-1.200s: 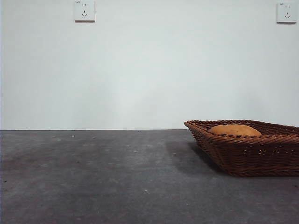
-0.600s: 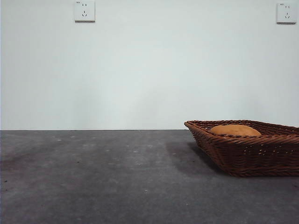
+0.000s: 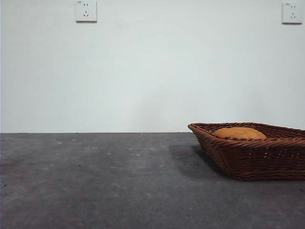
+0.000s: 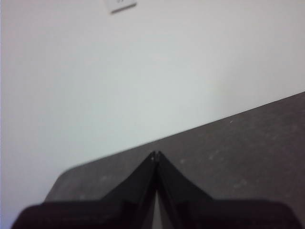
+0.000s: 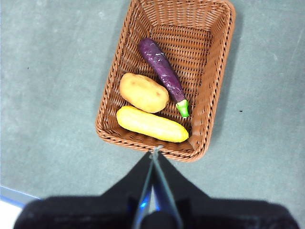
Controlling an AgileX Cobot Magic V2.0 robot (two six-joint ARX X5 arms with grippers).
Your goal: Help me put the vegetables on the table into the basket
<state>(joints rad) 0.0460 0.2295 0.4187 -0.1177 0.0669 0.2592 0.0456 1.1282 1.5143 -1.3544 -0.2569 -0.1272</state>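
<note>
The tabletop [image 5: 47, 95] lay dark grey and bare around the basket [image 5: 212, 90], with no vegetable left on it in any view. The basket, a stiff woven wicker piece, looked light but broad and awkward; its braided rim would have been the natural place to take hold.

Inside it lay all three vegetables. The corn cob [image 5: 152, 124] stretched across one end, firm and ribbed, probably the heaviest, best taken across its middle. The potato [image 5: 143, 92] sat just beside it, touching or nearly so: hard, rounded, and likely to roll out of a narrow pinch. The eggplant [image 5: 162, 71] lay aslant next to the potato, green stem end toward the corn; its glossy skin looked slippery, and the slim body suited a grip at mid-length.

The right hand [image 5: 155, 151] hung above the basket's rim, jaws together and empty. The left hand [image 4: 156, 155] was also closed on nothing, facing the wall [image 4: 143, 71] over bare tabletop. By my judgement, nothing obstructed either hand, and the task looked complete.
</note>
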